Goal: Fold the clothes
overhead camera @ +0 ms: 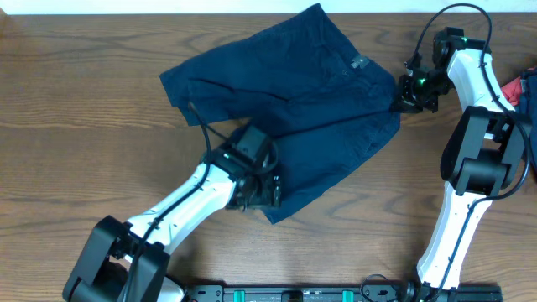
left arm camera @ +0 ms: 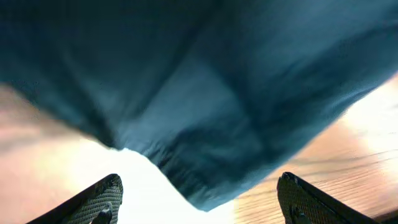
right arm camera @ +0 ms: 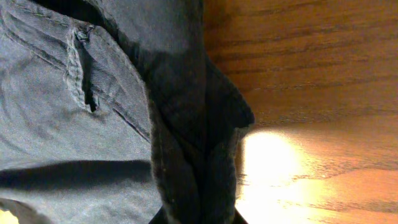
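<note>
The clothes [overhead camera: 294, 92], a dark navy pair of shorts, lie crumpled across the middle of the wooden table [overhead camera: 84, 126]. My left gripper [overhead camera: 265, 195] is at their near hem. In the left wrist view it [left arm camera: 199, 186] stands open, and a hem corner of the clothes [left arm camera: 205, 124] hangs just in front of and between the textured fingertips [left arm camera: 102, 199], untouched. My right gripper [overhead camera: 403, 96] is at the shorts' right edge by the waistband. In the right wrist view it [right arm camera: 196, 216] is shut on a bunched fold of the clothes [right arm camera: 186, 143], and a belt loop [right arm camera: 81, 68] shows to the left.
A red cloth [overhead camera: 513, 89] and something blue [overhead camera: 532, 147] lie at the table's right edge behind my right arm. A black rail [overhead camera: 302, 294] runs along the near edge. Bare wood lies left of and in front of the shorts.
</note>
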